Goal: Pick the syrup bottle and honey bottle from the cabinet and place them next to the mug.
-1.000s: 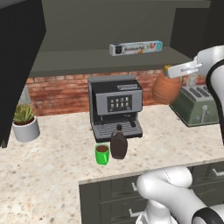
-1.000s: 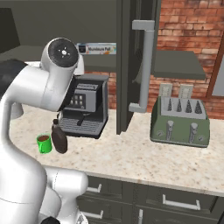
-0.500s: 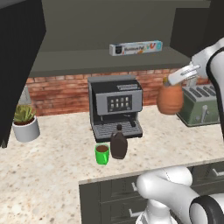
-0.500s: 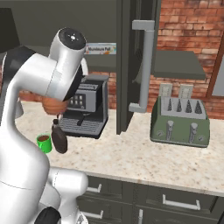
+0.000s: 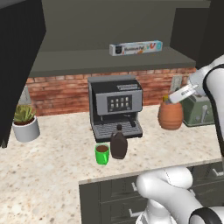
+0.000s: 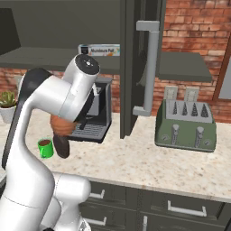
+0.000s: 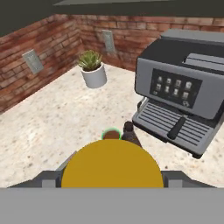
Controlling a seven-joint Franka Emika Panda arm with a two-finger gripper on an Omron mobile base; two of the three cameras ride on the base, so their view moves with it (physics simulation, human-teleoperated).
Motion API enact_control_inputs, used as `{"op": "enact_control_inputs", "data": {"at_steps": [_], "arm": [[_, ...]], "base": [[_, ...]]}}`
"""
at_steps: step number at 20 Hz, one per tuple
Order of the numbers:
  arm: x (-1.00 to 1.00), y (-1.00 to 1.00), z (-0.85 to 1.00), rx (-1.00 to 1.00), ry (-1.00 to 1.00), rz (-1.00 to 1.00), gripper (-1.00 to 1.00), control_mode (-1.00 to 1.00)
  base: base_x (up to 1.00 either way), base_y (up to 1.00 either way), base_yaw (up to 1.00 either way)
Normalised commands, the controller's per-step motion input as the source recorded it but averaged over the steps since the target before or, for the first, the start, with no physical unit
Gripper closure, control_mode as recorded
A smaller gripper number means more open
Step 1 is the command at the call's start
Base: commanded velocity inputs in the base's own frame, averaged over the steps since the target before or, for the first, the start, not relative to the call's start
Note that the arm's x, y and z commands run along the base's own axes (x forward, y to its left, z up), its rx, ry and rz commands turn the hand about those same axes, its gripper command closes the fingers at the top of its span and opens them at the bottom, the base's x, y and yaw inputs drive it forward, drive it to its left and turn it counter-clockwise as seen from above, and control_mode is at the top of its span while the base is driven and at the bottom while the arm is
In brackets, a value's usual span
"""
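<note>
My gripper (image 5: pixel 169 101) is shut on the honey bottle (image 5: pixel 170 116), an orange ribbed jar held in the air over the counter. In the hand view its yellow lid (image 7: pixel 112 165) sits between my grey fingers (image 7: pixel 47 178). Just beyond the lid are the green mug (image 7: pixel 111 133) and the top of the syrup bottle (image 7: pixel 129 130). The dark brown syrup bottle (image 5: pixel 118 143) stands on the counter right beside the mug (image 5: pixel 102 154), in front of the coffee machine. From the right, the honey bottle (image 6: pixel 63 127) hangs under my arm above the syrup bottle (image 6: pixel 61 145) and mug (image 6: pixel 45 148). The cabinet (image 5: pixel 19 61) is open.
A black coffee machine (image 5: pixel 116 107) stands against the brick wall. A white plant pot (image 5: pixel 25 126) sits at the left and a green toaster (image 6: pixel 185 126) at the right. A foil box (image 5: pixel 135 47) lies on the cabinet shelf. An open cabinet door (image 6: pixel 137 67) hangs beside my arm.
My arm has brought the honey bottle down from shelf height towards the counter, closer to the mug and syrup bottle. Those two have not moved.
</note>
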Motion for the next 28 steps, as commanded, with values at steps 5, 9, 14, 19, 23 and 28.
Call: {"op": "enact_control_inputs", "data": {"at_steps": [5,9,14,19,23,28], "arm": [[0.00,-0.06,-0.66,0.00,0.00,0.04,1.00,-1.00],[0.00,-0.13,-0.60,0.00,0.00,0.03,1.00,-1.00],[0.00,-0.24,-0.56,0.00,0.00,0.00,1.00,-1.00],[0.00,-0.22,-0.47,0.00,0.00,0.00,1.00,-1.00],[0.05,-0.07,-0.42,0.00,0.00,0.00,1.00,-1.00],[0.40,0.00,-0.37,0.00,-0.04,0.00,1.00,-1.00]], "base": [[0.00,0.00,0.00],[0.00,0.00,0.00],[0.00,0.00,0.00],[0.00,0.00,0.00],[0.00,0.00,0.00],[0.00,0.00,0.00]]}}
